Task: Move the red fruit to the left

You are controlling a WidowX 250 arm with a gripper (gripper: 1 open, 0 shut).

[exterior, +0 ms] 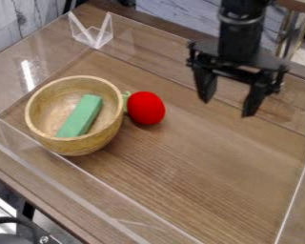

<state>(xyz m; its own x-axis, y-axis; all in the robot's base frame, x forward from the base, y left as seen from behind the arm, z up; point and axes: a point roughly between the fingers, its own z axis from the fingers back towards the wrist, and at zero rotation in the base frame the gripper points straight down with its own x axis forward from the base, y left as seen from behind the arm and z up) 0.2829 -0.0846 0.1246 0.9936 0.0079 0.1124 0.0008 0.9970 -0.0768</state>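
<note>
A round wooden bowl (47, 122) holding a green rectangular block (80, 115) sits leftmost, the small round red fruit (145, 108) rests on the wooden table (206, 181) just beside it, and the black gripper (232, 98) hovers rightward, pointing down, jaws wide, empty.

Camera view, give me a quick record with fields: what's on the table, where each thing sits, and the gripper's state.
surface: wooden table with clear walls around it
bowl: wooden bowl, on the table at left in the picture
block: green block, lying inside the bowl
fruit: red fruit, on the table right beside the bowl; whether they touch is unclear
gripper: gripper, open, pointing down, above the table to the right of the fruit, holding nothing
task state: fruit not yet grasped
</note>
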